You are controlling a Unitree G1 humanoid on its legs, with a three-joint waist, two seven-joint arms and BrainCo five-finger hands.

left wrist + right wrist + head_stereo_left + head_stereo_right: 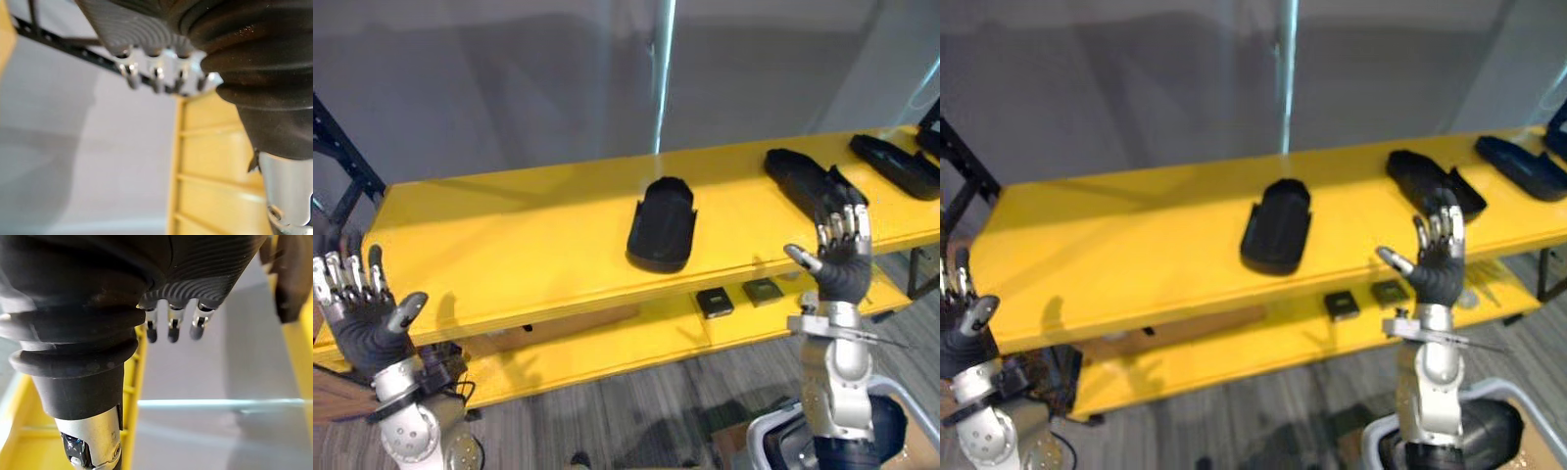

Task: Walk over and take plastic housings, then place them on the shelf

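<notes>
- Two robot hands stand palm-forward before the shelf, both empty: the left robot hand (367, 318) at 8 o'clock of the head view, the right robot hand (842, 262) at 4 o'clock.
- Left robot hand: fingers straight and spread upward, thumb out to the side, nothing in it. It is off the left end of the yellow shelf (509, 245).
- Right robot hand: fingers straight and upright, thumb splayed toward 9 o'clock, holding nothing. It is in front of the shelf's front edge.
- At 12 o'clock from the right robot hand, the second housing (798, 171), long and black, lies on the top board. The fingertips overlap its near end in the head view, and I cannot tell if they touch.
- At 10 o'clock from that hand, the middle housing (663, 227), black and scoop-shaped, lies near the board's middle, well apart from both hands.
- At 2 o'clock, the third housing (896, 162) lies near the board's right end.
- On the lower board (607, 348), two small dark square parts (715, 302) sit side by side, at 9 o'clock of the right robot hand.
- Behind the shelf is a grey wall (509, 88).
</notes>
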